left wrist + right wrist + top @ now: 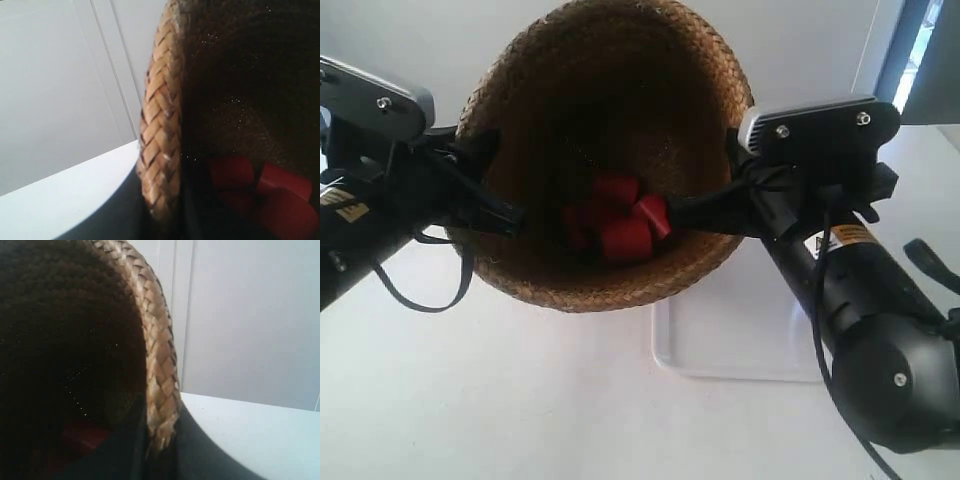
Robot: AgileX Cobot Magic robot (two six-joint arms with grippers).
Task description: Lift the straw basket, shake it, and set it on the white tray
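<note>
My left pincer [157,215] and right pincer [161,442] pinch opposite rim sides of the brown woven-straw basket [605,130]. Balanced for shaking, probably.

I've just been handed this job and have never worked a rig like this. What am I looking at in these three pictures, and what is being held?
This is a robot with two black arms, each ending in a two-fingered gripper. The wide picture comes from a camera off the arms. The two close-ups come from cameras on the wrists. The left gripper and the right gripper each pinch the braided rim of a woven basket, on opposite sides. The basket is tipped so that you look into it, and red blocks lie inside. A white tray sits on the pale table, partly hidden by the basket and one arm.
</note>
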